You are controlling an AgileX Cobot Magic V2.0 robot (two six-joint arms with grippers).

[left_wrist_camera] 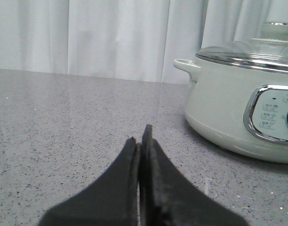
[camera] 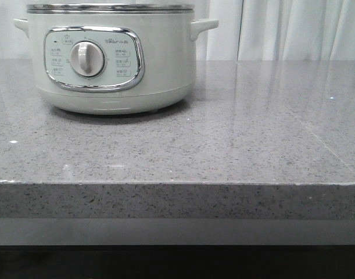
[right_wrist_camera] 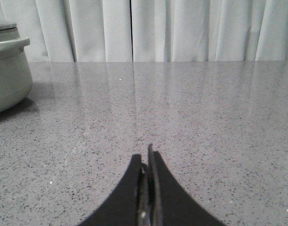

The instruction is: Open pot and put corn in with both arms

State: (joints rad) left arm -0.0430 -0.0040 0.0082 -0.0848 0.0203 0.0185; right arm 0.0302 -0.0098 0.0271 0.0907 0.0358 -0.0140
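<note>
Black rubber-like fingers on the left tool (left_wrist_camera: 142, 134) are pressing together, tips touching, nothing sitting between them. It's hanging low over the desk (left_wrist_camera: 63, 122), not touching the pot (left_wrist_camera: 238, 113).

Right tool (right_wrist_camera: 147, 153) is showing the same: fingers pressed together, gripping nothing, sitting low over bare speckled grey stone.

Neither tool is showing up in the front view, only in its own wrist view.

Moving outward: the pot (camera: 110, 58) is sitting on the desk (camera: 253, 151) left of centre in the front view, control panel (camera: 94, 58) facing the camera, round silver dial (camera: 86, 58) in the middle of the chrome frame. Side handles are sticking out left and right; the right one (camera: 203, 26) is fully visible. Metal rim (camera: 110, 8) is running along the top edge of the frame.

Left wrist view is showing a glass lid (left_wrist_camera: 250, 49) with a pale knob (left_wrist_camera: 277, 30) resting on the pot, so it's closed. Right wrist view is catching just a sliver of the pot (right_wrist_camera: 9, 75), well apart from the right tool.

Corn isn't visible in any view; can't tell where it is.

White curtain (camera: 293, 29) is hanging behind the desk's far edge.
</note>
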